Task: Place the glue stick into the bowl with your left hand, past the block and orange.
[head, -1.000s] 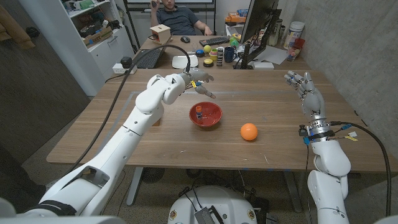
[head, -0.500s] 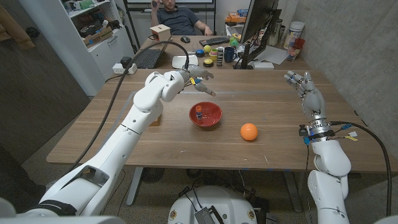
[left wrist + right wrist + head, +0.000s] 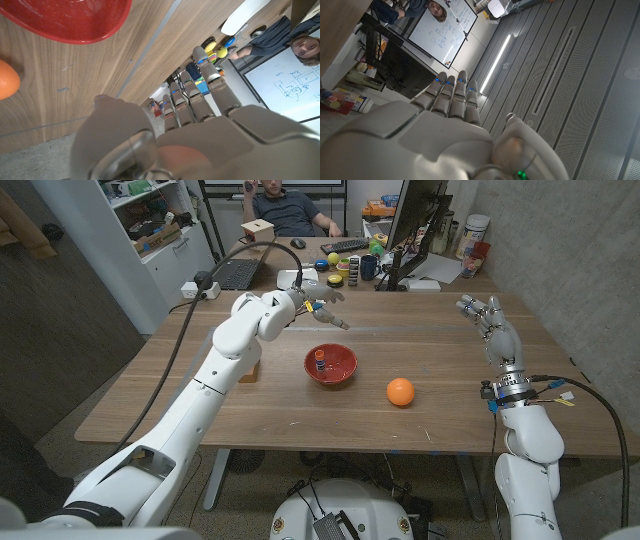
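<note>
Head view: glue stick point(image 3: 320, 361) already delivered — left hand point(image 3: 318, 304) being drawn back.
Nearest, the orange point(image 3: 400, 391); then the stick inside the red bowl point(image 3: 343, 374); farthest, the empty, spread hand is lifted slightly higher — placement seems finished.

Glue stick point(image 3: 319, 361) in bowl point(image 3: 342, 374) — orange point(image 3: 400, 391) right (near).
</note>
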Robot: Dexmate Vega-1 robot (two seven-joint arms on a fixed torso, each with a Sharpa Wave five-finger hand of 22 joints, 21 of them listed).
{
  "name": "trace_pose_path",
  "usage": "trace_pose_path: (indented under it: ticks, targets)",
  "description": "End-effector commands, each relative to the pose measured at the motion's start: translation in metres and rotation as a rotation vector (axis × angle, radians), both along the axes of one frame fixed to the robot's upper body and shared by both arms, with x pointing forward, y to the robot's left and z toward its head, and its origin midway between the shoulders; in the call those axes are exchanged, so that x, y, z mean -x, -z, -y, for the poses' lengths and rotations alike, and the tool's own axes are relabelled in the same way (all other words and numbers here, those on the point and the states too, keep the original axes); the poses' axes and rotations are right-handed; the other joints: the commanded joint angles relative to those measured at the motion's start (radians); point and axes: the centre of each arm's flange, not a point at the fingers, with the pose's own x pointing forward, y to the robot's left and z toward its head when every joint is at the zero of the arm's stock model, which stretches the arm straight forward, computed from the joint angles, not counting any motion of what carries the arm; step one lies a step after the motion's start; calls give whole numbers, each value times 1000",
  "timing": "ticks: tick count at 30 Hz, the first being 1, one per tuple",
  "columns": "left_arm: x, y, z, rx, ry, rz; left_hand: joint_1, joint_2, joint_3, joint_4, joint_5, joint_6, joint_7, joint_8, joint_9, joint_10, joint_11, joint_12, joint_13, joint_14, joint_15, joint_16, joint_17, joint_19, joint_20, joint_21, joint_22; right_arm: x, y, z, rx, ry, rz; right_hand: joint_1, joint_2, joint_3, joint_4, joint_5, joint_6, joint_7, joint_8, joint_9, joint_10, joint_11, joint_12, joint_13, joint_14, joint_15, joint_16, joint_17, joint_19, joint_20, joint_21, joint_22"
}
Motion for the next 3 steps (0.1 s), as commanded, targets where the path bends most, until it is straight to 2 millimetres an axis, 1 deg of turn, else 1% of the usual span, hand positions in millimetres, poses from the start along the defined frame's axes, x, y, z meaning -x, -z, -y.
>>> trace_pose_path:
  ticks: [1, 3]
  targets:
    - [8, -8, -3, 36, 38, 44, -15, 6, -14, -1, 12, -6, 2, 0, -1, -28, 5, -2, 2, -40, -42, -6, 2, -27, -1, -15, 5, -4, 2, 2, -4, -3, -2, 5, 2, -4, -3, 2, 7, -4, 7, 1, 4, -4, 5, 5, 7, -2, 3, 3, 11, -6, -4, 5]
    - [9, -10, -3, 29, 30, 50, -16, 8, -15, -1, 13, -8, 3, 0, -1, -30, 2, -2, 2, -41, -41, -5, 2, -33, -2, -18, 5, -4, 2, 3, -8, -3, -1, 4, 2, -4, -2, 2, 7, -3, 7, 1, 4, -2, 5, 5, 7, -2, 3, 3, 11, -7, -4, 5]
